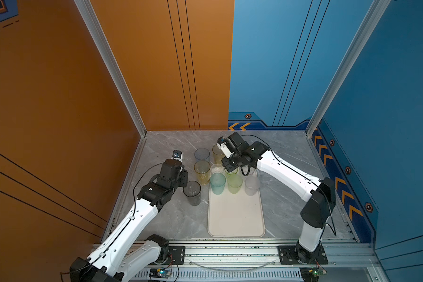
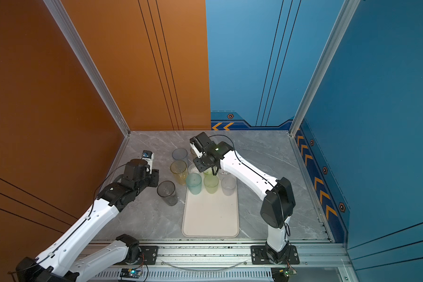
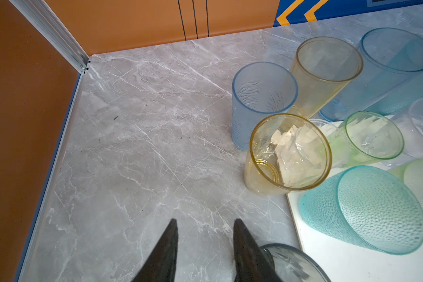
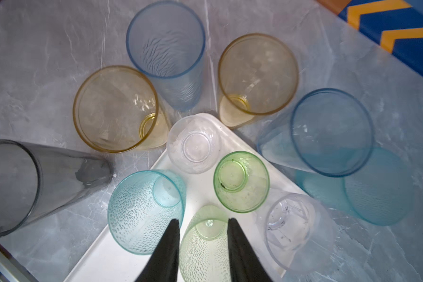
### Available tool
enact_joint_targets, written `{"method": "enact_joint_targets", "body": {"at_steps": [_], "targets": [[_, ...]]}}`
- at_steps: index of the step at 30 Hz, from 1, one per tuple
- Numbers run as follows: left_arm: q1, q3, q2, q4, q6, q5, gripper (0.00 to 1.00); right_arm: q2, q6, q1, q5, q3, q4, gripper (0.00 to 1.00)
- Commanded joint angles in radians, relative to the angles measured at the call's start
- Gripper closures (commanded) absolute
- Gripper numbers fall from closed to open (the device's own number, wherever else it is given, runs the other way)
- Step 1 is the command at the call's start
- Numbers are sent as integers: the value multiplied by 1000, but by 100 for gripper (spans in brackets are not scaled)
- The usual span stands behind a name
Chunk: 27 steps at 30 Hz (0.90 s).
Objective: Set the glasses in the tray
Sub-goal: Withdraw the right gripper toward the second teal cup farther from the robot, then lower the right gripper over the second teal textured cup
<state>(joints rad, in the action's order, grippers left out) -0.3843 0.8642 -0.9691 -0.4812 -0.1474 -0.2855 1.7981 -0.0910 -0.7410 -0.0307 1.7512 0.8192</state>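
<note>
The near end of the tray (image 1: pixel 236 219) is bare, so there's plenty of room to land.

Up the left side, the grey glass (image 1: pixel 192 191) stands on the table (image 1: pixel 171 214) just beside the tray's long edge. It's upright, mouth up, long axis vertical.

Here's the key relation. The left gripper (image 3: pixel 204 221) hangs with its jaws parted and nothing between them. The grey glass sits just outside its tray-side finger (image 3: pixel 247 249), not in the gap. The left arm is clearly the nearer one, and I'd reckon it needs a sidestep towards the tray to straddle that wall before closing.

Further on, the tray's far end is crowded, with the teal glass (image 1: pixel 217 183), green glass (image 1: pixel 235 183) and clear glass (image 1: pixel 252 186) in a row.

The right gripper (image 4: pixel 202 219) hovers above that cluster, jaws apart and holding nothing that I can see. The green glass shows through the gap below.

Beyond, on the table, are the yellow glass (image 1: pixel 202 171) and blue glass (image 1: pixel 202 154), both upright, mouths up and nearer the left arm. Spacing is tight there, so a knock looks possible.
</note>
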Motion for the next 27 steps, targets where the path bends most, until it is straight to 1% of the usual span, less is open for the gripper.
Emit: {"method": "enact_joint_targets", "body": {"at_steps": [1,4,8,13,18,22,27], "targets": [[10,11,4,9,3,19,61,-64,-55,85,-51,-56,-40,66],[9,13,0,6,4,19,62,-88,-96,172,-75,-76,-37,66],[3,21,-11,0,4,16,62,-88,-122,275,-71,-86,-35,67],[-2,30,-16,-9,6,9,62,-31,-124,357,-72,-41,-13,68],[-8,30,-14,-16,9,-4,62,52,-116,399,-35,25,19,72],[-10,31,-19,-16,11,-7,62,115,-115,423,-32,74,36,73],[-10,29,-23,-16,12,-9,62,164,-115,442,-11,98,41,77]]}}
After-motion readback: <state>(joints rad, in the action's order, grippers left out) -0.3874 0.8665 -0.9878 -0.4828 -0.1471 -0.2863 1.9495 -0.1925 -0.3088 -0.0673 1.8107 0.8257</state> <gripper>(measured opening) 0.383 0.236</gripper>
